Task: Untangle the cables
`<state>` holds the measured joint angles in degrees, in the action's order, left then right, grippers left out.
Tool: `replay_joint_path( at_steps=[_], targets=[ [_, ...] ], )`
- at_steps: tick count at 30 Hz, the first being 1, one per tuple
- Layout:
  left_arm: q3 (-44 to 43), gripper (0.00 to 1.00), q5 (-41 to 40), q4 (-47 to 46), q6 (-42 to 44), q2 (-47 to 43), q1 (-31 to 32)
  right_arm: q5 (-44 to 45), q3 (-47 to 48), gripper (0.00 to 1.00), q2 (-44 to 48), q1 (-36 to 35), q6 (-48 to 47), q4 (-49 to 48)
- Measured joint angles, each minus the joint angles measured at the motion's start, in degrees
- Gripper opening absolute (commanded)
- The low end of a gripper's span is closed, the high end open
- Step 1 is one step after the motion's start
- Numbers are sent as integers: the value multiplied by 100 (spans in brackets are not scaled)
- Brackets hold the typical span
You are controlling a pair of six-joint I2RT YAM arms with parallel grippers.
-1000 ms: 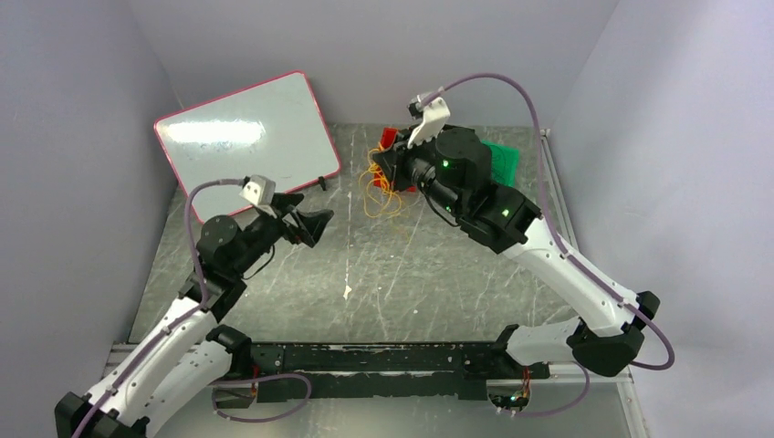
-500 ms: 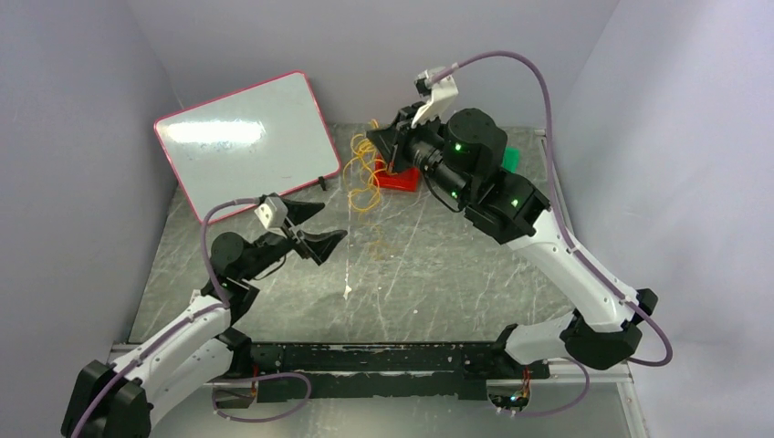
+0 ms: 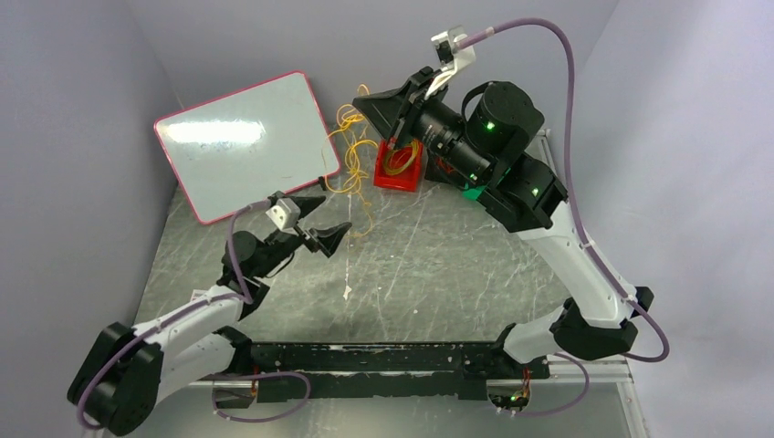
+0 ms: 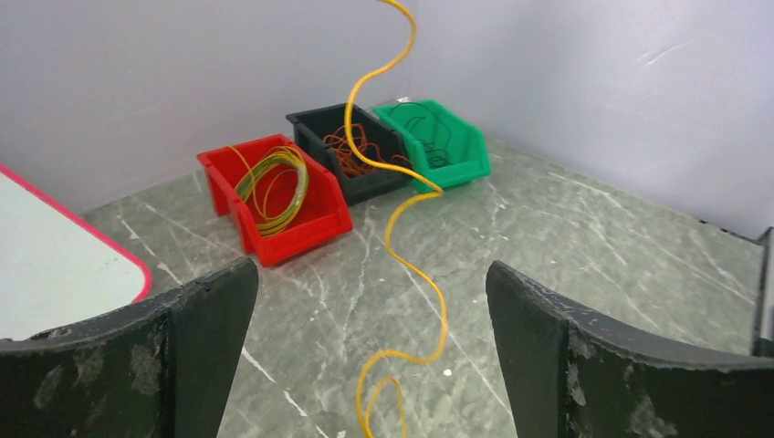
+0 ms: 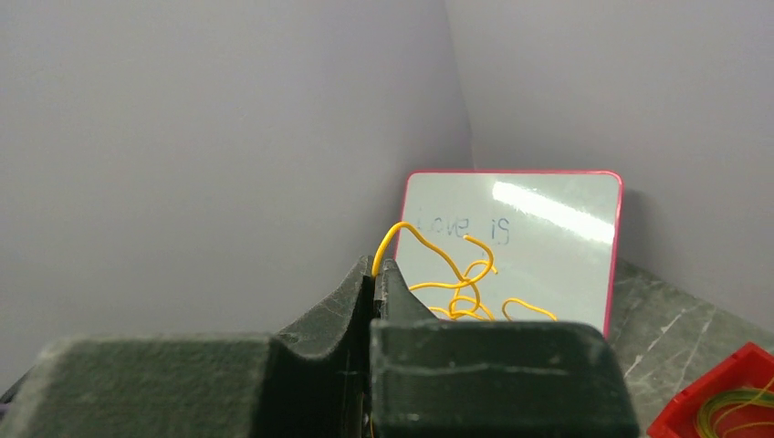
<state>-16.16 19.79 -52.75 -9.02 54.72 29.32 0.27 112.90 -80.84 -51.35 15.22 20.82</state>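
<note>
Cable (image 4: 391, 239) hangs vertically (pinched by right gripper (image 5: 376, 274)).

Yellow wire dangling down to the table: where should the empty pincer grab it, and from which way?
Grab the wavy stretch of the yellow wire a little above the table. It hangs nearly upright from the shut right pincer, in line with the gap of the open left pincer. So I'd come straight in from the near side, one finger on each side, then close.

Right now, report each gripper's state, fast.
Left gripper: open, holding nothing.
Right gripper: shut on the yellow cables, which hang from it.
</note>
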Motion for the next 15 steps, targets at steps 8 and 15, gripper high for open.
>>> replay_joint_path(
  at_steps=[8, 15],
  targets=[
    [-570, 100, -188, -896, 330, 1156, 44, -273, 42, 0, -68, 0, 125, 31],
    [-1008, 92, 131, -1609, 249, 1860, 52, -404, 39, 0, -68, 0, 212, 22]
  ],
)
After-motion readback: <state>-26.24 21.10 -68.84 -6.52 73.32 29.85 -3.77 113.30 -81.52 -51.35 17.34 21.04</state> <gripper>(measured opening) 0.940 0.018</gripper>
